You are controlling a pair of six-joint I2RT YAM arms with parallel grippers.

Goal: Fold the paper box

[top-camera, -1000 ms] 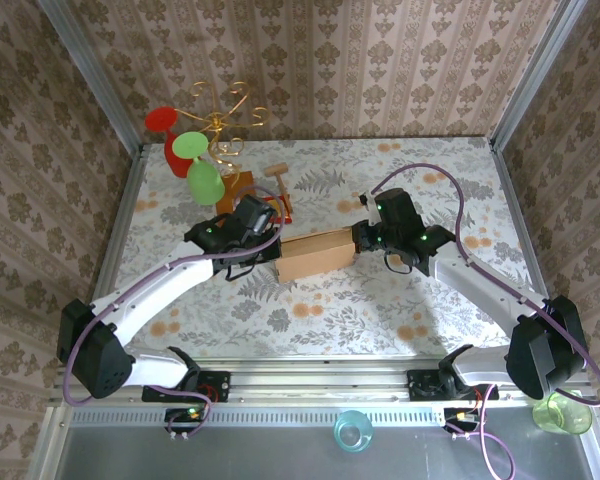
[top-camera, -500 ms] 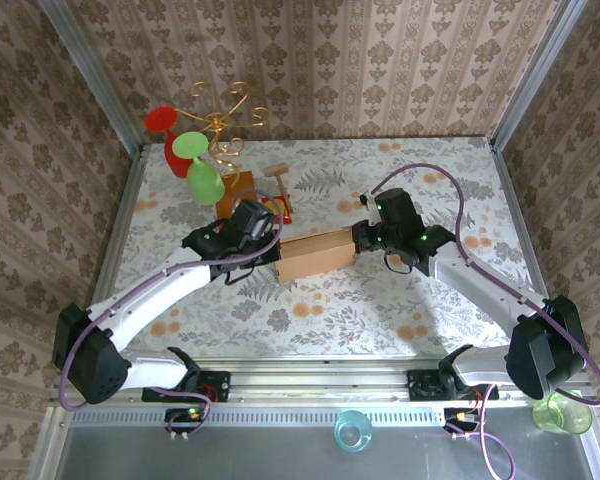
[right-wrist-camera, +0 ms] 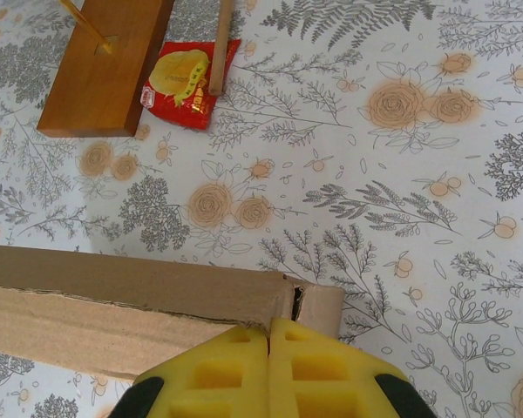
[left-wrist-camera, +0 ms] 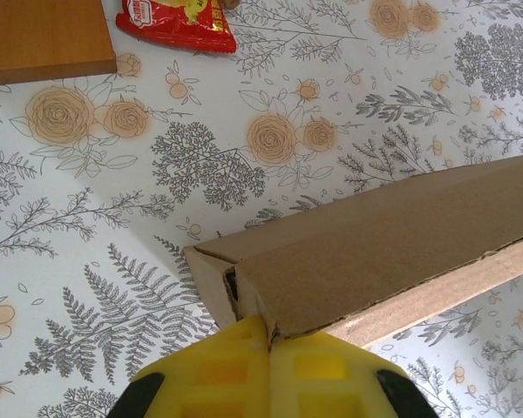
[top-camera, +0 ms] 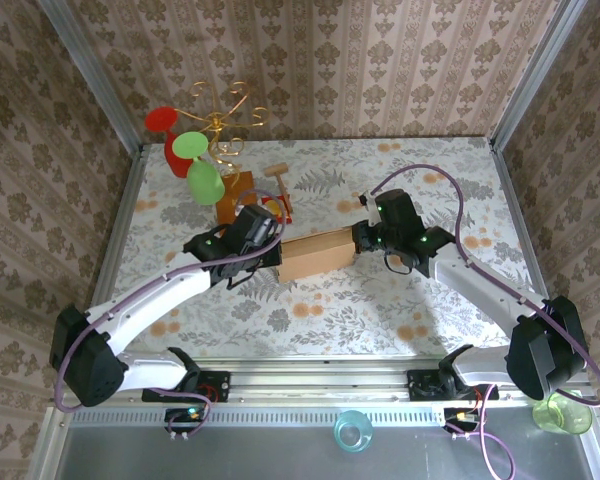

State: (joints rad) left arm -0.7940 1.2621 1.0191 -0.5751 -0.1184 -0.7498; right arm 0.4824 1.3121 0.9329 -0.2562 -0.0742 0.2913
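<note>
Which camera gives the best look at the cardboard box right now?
The top external view: the whole cardboard box shows there, from the left tool at one end to the right tool at the other. Each wrist view catches one end corner, pinched in that arm's tool.

The bench (top-camera: 400, 300) is covered by a pale cloth printed with grey ferns and orange roses. 1 long brown shape, the paper box (top-camera: 315, 254), lies crosswise near the middle, with its right end a little farther back than its left. Its cardboard walls are raised and a raw corrugated edge shows along the near side. Behind the box's left end an orange-brown wooden board (top-camera: 235, 195) rests flat on the cloth. Just beside the board's right edge lies a red snack packet (right-wrist-camera: 185, 83), with a thin wooden stick (right-wrist-camera: 220, 43) overlapping its far corner. Bare cloth separates the packet from the box.
</note>
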